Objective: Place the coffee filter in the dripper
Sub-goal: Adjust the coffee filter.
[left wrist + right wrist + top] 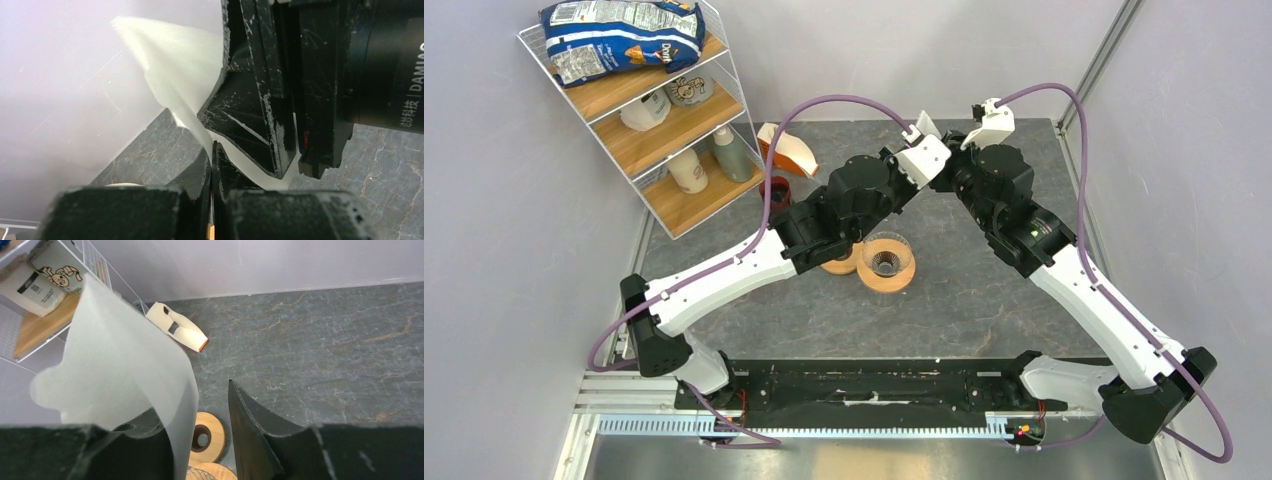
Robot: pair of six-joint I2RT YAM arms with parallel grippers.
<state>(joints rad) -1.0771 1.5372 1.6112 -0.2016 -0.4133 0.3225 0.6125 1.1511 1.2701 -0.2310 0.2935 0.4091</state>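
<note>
The left gripper (212,155) has its jaws pressed together on the lower edge of the coffee filter (120,365), so the thin cream paper is pinched between the two fingers and fans up and away from them. The right gripper (205,415) meets it from the other side with its jaws apart. In the right wrist view the paper lies against one of its fingers, and the other finger stands clear with bare table (984,300) showing in the gap.

Both arms reach in from the near corners, and their wrists come together over the far middle of the table, where the filter is held up off the surface.

The dripper (894,283) stands upright on the table nearer the arm bases, its glass cone sitting in its wooden collar, with no paper in it. A plain wooden ring (839,266) lies just beside it, partly under the left arm. An orange-and-white packet (789,152) lies toward the far left, near a wire shelf (614,95) with a blue bag (624,35) on top.
</note>
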